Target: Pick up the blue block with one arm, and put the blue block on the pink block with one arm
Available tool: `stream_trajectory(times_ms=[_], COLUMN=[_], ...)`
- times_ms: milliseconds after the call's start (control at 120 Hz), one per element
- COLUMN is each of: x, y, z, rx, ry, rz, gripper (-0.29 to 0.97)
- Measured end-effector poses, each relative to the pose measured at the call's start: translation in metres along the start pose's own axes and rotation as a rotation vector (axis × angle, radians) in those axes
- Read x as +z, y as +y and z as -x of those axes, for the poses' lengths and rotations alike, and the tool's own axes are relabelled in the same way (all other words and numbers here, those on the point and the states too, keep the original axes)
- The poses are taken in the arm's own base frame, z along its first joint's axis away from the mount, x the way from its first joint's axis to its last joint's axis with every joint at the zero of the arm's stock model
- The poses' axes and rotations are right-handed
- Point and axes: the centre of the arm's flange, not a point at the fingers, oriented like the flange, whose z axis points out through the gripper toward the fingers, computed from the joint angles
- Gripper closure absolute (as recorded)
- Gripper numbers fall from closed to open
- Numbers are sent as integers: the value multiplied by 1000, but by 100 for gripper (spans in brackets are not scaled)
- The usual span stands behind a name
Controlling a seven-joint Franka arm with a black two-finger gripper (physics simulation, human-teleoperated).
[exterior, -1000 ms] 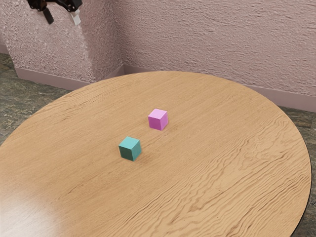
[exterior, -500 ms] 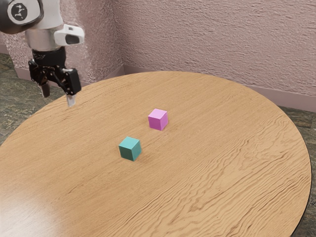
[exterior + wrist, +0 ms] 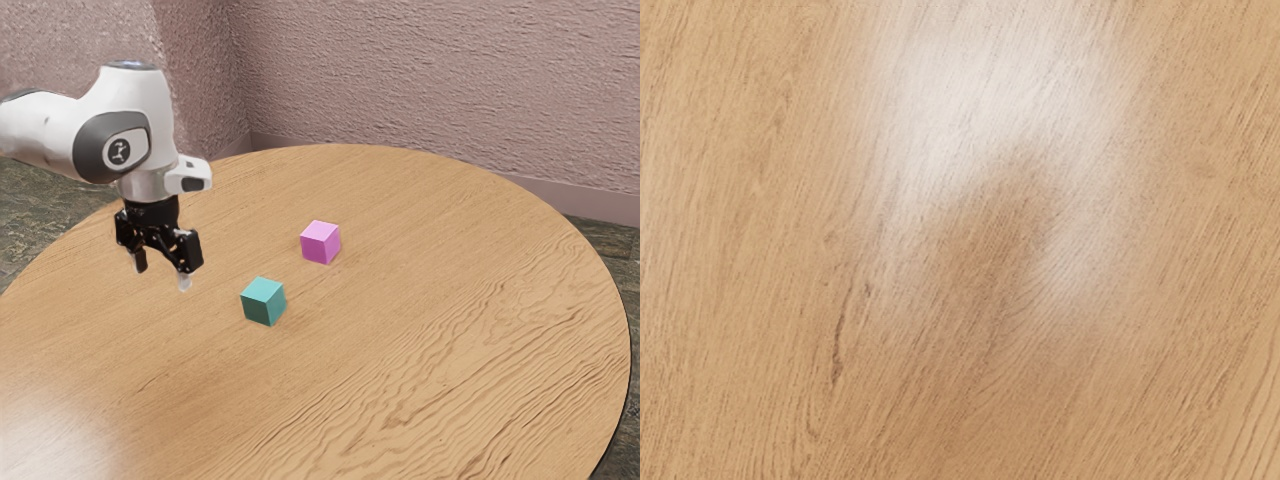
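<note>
A teal-blue block [image 3: 263, 301] rests on the round wooden table [image 3: 420, 340] near its middle. A pink block [image 3: 320, 242] sits just behind it, toward the exterior view's right, a small gap apart. My gripper [image 3: 162, 277] hangs over the table to the exterior view's left of the blue block, about a hand's width from it. Its fingers point down, stand apart and hold nothing. The wrist view looks straight down on bare wood grain [image 3: 970, 300] with a pale glare patch.
The table's edge curves round at the exterior view's left, back and right. A rough pink wall [image 3: 450, 80] and a stone-patterned floor [image 3: 40, 200] lie behind. My white arm [image 3: 90, 135] comes in from the upper left.
My arm has come down from the upper left corner and moved right over the table, toward the blue block. Both blocks have stayed where they were.
</note>
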Motion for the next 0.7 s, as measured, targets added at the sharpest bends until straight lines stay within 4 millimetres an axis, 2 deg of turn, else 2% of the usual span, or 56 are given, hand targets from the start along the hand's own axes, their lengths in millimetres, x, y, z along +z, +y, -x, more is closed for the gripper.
stream_trajectory(times_ms=[117, 242, 375, 542, 700], x=[3, 2, 36, 54, 81], y=[-14, -2, 6, 8, 7], z=[-8, -16, -43, -77, -95], rx=[-1, 49, 95, 136, 156], ry=[48, 91, 71, 77, 52], rz=[18, 21, 32, 39, 48], gripper=[0, 0, 0, 0, 0])
